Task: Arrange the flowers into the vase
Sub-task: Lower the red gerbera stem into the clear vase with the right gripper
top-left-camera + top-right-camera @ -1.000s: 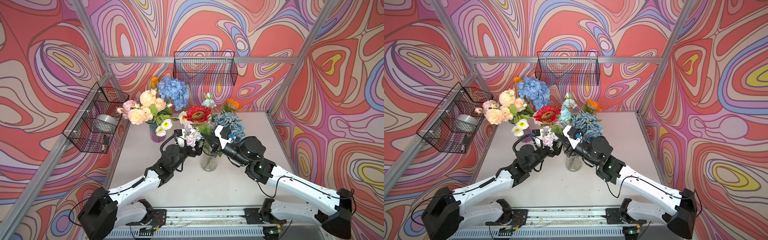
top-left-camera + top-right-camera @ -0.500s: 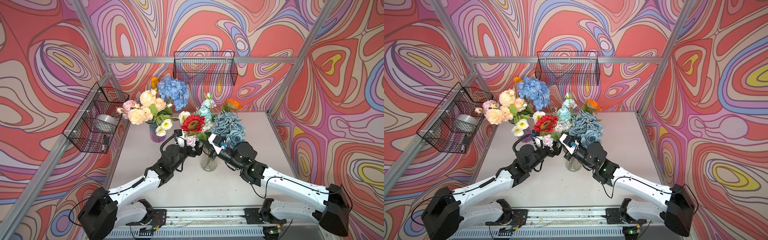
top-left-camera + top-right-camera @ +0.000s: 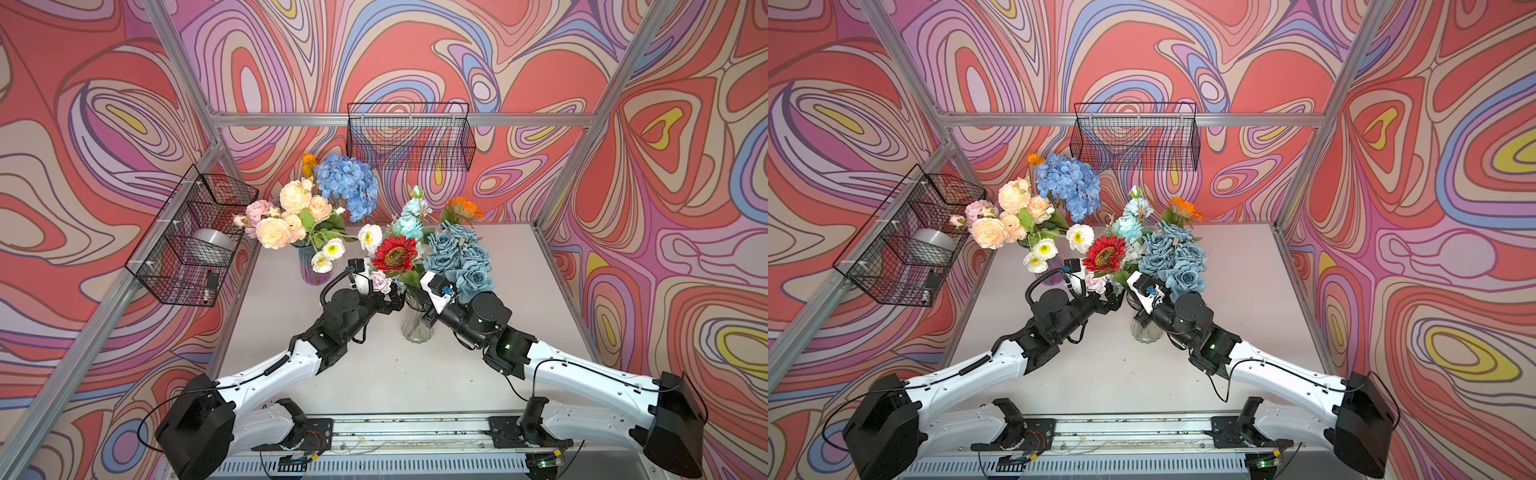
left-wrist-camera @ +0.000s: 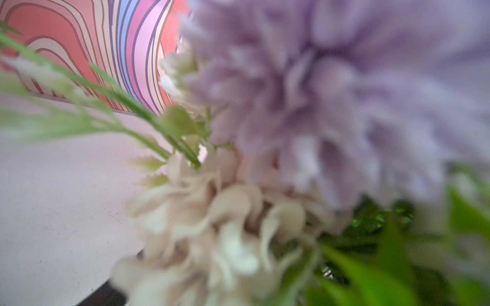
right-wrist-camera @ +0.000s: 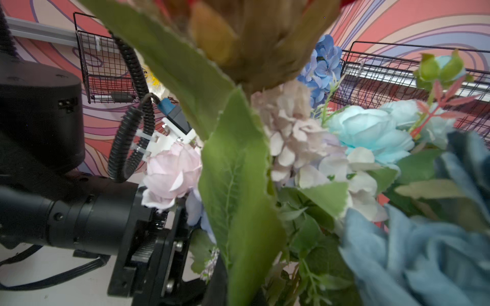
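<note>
Left fingers [image 3: 394,300] are spread wide right beside the clear vase [image 3: 415,328] rim, above the tabletop [image 3: 374,365], with a pale pink bloom [image 3: 380,281] just above them. Right fingers [image 3: 420,293] sit opposite, mostly buried in leaves, pinched tight on the red sunflower [image 3: 395,254] stem, its head up between both. Teal roses [image 3: 461,257] stand just past them. The blue hydrangea [image 3: 347,185] is well beyond the left fingers, in the purple vase [image 3: 314,272].

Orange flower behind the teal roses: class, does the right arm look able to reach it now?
Probably not: the right gripper is shut, apparently on the red sunflower's stem, and the teal roses stand between it and the orange flower.
</note>
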You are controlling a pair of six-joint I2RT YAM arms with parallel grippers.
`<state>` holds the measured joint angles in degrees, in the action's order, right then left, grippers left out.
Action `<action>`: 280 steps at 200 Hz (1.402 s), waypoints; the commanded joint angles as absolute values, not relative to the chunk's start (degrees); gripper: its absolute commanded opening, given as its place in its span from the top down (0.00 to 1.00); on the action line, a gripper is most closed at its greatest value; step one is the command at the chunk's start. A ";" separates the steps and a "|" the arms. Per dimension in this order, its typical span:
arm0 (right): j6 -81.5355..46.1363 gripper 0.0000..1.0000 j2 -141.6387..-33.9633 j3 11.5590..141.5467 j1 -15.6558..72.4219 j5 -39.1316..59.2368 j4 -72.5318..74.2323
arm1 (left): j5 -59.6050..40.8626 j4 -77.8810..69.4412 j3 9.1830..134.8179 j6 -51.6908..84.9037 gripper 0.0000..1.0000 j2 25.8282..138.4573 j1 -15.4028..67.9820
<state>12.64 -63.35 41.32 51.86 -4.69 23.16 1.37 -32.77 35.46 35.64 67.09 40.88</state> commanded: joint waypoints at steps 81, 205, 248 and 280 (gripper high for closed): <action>3.62 0.94 -60.62 36.30 52.21 -11.43 14.93 | 1.24 -33.59 36.13 36.03 0.03 66.92 40.78; -3.30 0.57 -51.62 33.75 52.16 -9.67 3.35 | 1.34 -33.99 36.12 36.08 0.03 67.01 41.66; -3.14 0.54 -52.09 33.31 52.20 -6.28 11.51 | 1.19 -34.04 36.47 36.13 0.03 67.48 41.71; -0.87 0.54 -54.54 34.44 52.20 -7.40 16.90 | 1.74 -32.98 36.27 36.08 0.03 66.49 41.83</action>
